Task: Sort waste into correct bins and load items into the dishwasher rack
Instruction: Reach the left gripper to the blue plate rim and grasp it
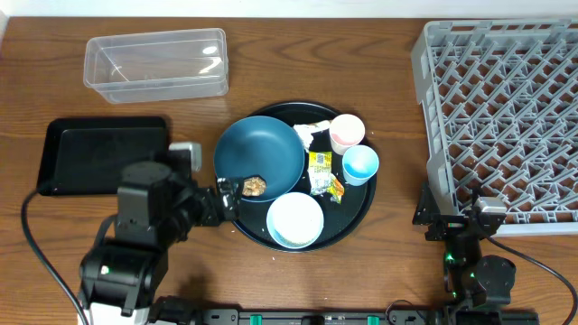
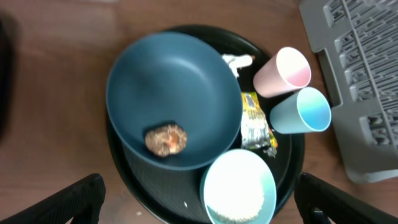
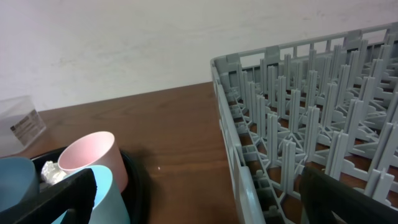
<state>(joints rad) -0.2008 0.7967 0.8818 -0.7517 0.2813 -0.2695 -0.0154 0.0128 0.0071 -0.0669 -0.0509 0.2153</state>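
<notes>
The left gripper [image 1: 228, 199], jaws wide apart and empty, hovers at the large dark-blue bowl [image 1: 262, 149], near the small brown food lump [image 1: 254, 186] inside it. Far left on the surface [image 1: 36, 90] sit a shallow black rectangular tray [image 1: 104, 153] and a clear plastic tub [image 1: 153, 63]. The large round black tray [image 1: 363, 212] also carries a white bowl [image 1: 295, 219] holding white rice grains [image 2: 239, 202], a yellow-green snack wrapper [image 1: 321, 171], a crumpled white tissue [image 1: 312, 134], a small pink cup [image 1: 347, 133] and a small light-blue cup [image 1: 360, 165]. The right gripper [image 1: 456, 218], jaws apart and empty, is at the near left corner of the grey lattice dishwasher rack [image 1: 506, 117].

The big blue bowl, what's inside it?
One small brown food lump sits inside the big blue bowl, close to its rim. The rest of the inside looks bare. Anything under the lump is covered, so it cannot be seen.
</notes>
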